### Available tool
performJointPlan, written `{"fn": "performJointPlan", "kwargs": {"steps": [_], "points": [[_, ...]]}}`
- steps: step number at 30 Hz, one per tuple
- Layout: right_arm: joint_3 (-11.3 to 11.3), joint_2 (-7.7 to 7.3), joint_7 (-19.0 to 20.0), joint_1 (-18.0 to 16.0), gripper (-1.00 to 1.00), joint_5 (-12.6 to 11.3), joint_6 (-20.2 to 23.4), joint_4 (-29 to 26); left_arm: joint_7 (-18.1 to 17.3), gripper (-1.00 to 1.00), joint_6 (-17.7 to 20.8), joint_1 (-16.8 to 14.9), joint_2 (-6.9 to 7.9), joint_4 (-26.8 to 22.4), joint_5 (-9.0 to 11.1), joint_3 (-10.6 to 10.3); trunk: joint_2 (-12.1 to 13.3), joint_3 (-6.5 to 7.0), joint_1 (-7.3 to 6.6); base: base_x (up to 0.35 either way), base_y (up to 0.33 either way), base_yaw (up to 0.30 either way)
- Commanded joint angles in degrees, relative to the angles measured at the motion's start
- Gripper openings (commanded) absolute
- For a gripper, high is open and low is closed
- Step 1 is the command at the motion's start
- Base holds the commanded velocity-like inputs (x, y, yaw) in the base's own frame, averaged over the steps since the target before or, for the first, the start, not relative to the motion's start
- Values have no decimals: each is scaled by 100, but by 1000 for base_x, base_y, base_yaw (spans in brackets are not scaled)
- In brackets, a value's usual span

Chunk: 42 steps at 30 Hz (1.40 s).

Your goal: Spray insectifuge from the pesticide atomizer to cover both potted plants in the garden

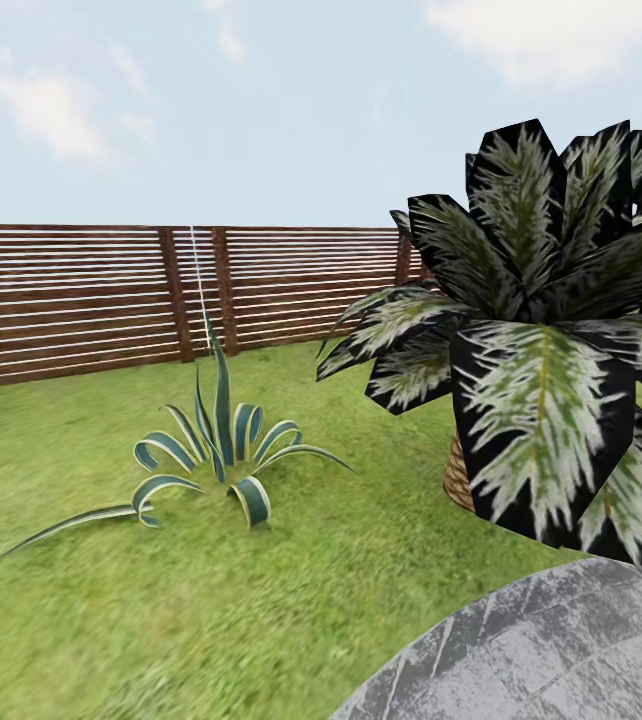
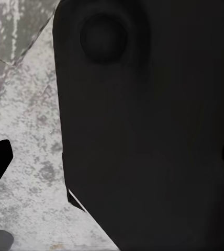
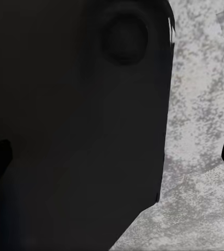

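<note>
Beyond the patio (image 1: 561, 650), the head view takes in lawn (image 1: 161, 620), a brown slatted fence (image 1: 71, 300) at the back and sky above it. A striped agave (image 1: 216, 465) grows from the grass between patio and fence, its long leaves arching outward. Close beside the patio's edge stands a big dark variegated plant (image 1: 531, 400) in a wicker basket (image 1: 458, 478); the leaves hide most of the basket, so what fills it besides the plant cannot be told. Neither of these is one of the 2 small potted plants of the task. The atomizer and the 2 grey pots do not appear, so which way they lie from either arm, how the bottle's long axis runs, and which arm is nearer cannot be judged. My guess is that the robot is on its way and has yet to turn toward them.

Past a large dark body panel, the left wrist view looks onto mottled grey stone (image 2: 28, 136), apparently the patio underfoot. Black finger tips of the left gripper (image 2: 112, 167) show at opposite edges of the picture, well apart, with nothing held between them.

Beside a similar dark panel, the right wrist view shows the same grey stone (image 3: 201, 130). The right gripper (image 3: 112, 162) likewise has its tips at opposite edges, spread wide and empty. Both arms seem tucked against the body, pointing down at the paving.
</note>
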Motion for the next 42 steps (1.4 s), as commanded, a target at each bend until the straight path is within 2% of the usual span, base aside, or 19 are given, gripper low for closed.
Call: {"fn": "performJointPlan", "kwargs": {"steps": [1,7,28,34,38,39,40,41,42], "points": [[28,-23,-3,-15,100,34,-16,-32,-33,100,-22,34,33,-33,-16,-14,-1,1,4,0,0,0],[18,-11,-36,-17,100,-3,-30,-18,-62,100,-12,116,214,-114,-9,-9,-1,1,4,0,0,0],[22,-9,-47,-17,100,-5,-33,-12,-35,100,9,122,231,-123,-13,-7,-1,1,4,0,0,0],[-9,-82,-23,-31,100,-29,-42,-39,-35,100,9,119,222,-186,2,0,-1,0,4,0,0,-42],[-16,-218,-14,-35,100,-42,-125,-222,-55,100,73,117,190,-658,8,7,-1,-10,4,0,0,-215],[-17,-407,18,-39,100,-51,-163,-444,-75,100,606,115,152,-1397,4,9,-1,-14,4,0,0,-268],[-19,-427,18,-41,100,-52,-165,-535,-74,100,847,115,147,-1645,2,9,-1,-17,4,0,0,-271],[-21,-434,8,-42,100,-52,-166,-635,-71,100,920,117,146,-1727,2,9,-1,-20,4,0,0,-272],[-29,-459,-8,-43,100,-54,-162,-896,-71,100,1184,115,132,-2126,2,9,-1,-24,4,0,0,-273]]}}
